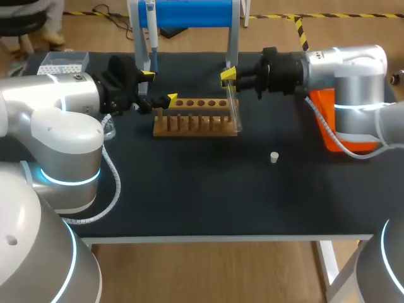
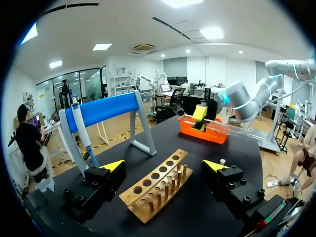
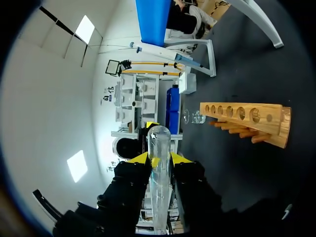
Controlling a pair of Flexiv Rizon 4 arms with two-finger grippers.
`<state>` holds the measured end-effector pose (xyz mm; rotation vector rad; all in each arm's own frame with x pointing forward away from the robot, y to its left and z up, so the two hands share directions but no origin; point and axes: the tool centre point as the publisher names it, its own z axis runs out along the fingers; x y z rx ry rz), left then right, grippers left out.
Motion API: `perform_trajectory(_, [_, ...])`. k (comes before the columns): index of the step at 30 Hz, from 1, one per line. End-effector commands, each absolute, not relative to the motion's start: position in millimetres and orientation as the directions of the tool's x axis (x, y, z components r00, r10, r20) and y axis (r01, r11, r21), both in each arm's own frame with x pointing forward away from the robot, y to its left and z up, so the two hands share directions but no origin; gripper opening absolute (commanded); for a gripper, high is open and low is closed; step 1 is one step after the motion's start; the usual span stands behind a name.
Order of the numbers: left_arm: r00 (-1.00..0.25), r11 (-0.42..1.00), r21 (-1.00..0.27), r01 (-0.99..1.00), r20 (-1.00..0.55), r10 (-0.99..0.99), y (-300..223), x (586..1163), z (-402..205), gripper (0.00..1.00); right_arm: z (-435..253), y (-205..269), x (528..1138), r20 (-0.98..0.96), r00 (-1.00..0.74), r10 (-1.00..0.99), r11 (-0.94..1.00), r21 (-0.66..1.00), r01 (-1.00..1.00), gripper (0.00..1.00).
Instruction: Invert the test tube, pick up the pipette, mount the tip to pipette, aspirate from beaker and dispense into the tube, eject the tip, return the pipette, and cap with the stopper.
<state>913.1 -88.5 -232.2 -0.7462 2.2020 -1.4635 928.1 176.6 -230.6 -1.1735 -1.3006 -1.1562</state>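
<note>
Tube (image 1: pixel 234 110) near-horizontal, clamped by right gripper (image 1: pixel 230 78) at rack (image 1: pixel 196 121) right end; left gripper (image 1: pixel 159 87) (wide open, empty) nearer pipette (image 1: pixel 152 38).

Holed wooden test-tube rack (image 1: pixel 196 120), with the blue-barred pipette stand (image 1: pixel 189 12) behind it, a clear glass test tube (image 1: pixel 234 110) just beside its right end, and a small white stopper (image 1: pixel 274 157) before it to the right.

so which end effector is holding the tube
The right end effector, shut on the clear tube. The left end effector is open and empty, near the rack.
</note>
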Motion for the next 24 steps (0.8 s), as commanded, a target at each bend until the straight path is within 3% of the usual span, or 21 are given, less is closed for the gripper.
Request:
perform_trajectory(1, [-0.8, 0.285, -0.955, -0.081, -0.108, -0.59, -91.9, 909.2, -227.4, 1.0, -229.2, 176.0, 927.4, 0.998, -0.034, 0.049, 0.073, 0.031, 0.997, 0.0])
perform_trajectory(5, [-0.848, 0.189, -0.965, 0.184, -0.253, -0.466, -105.5, 901.2, -220.6, 1.0, -229.2, 176.0, 927.4, 0.998, -0.034, 0.049, 0.073, 0.031, 0.997, 0.0])
perform_trajectory(12, [-0.845, 0.133, -0.887, 0.441, -0.461, -0.271, -130.4, 893.7, -218.5, 1.0, -229.2, 176.0, 927.4, 0.998, -0.034, 0.049, 0.073, 0.031, 0.997, 0.0])
perform_trajectory(16, [-0.814, 0.133, -0.847, 0.515, -0.532, -0.234, -135.6, 891.2, -218.5, 1.0, -229.2, 176.0, 927.4, 0.998, -0.034, 0.049, 0.073, 0.031, 0.997, 0.0])
perform_trajectory(24, [-0.817, 0.145, -0.853, 0.502, -0.522, -0.245, -135.4, 892.4, -219.8, 1.0, -229.2, 176.0, 927.4, 0.998, -0.034, 0.049, 0.073, 0.031, 0.997, 0.0])
